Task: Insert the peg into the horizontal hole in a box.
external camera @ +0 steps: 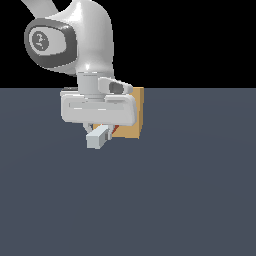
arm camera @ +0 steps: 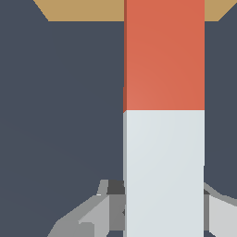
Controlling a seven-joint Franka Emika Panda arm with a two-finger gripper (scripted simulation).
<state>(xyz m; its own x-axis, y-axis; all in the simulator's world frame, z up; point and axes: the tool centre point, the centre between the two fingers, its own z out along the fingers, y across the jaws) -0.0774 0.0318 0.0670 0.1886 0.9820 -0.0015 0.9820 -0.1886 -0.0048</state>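
Peg (arm camera: 164, 115): square-section bar, orange-red on the part toward the box, pale grey-white on the gripped part. Held level above the dark tabletop (external camera: 190, 190).

End effector (external camera: 102, 131): fingers (arm camera: 99, 213) closed against the peg's pale part on both sides.

Box (external camera: 136, 117): tan block, just behind the end effector in the exterior view; the peg's orange end reaches its face. Hole: hidden.

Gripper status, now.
Gripper: closed on the peg, gripping its pale end, orange end toward the box.
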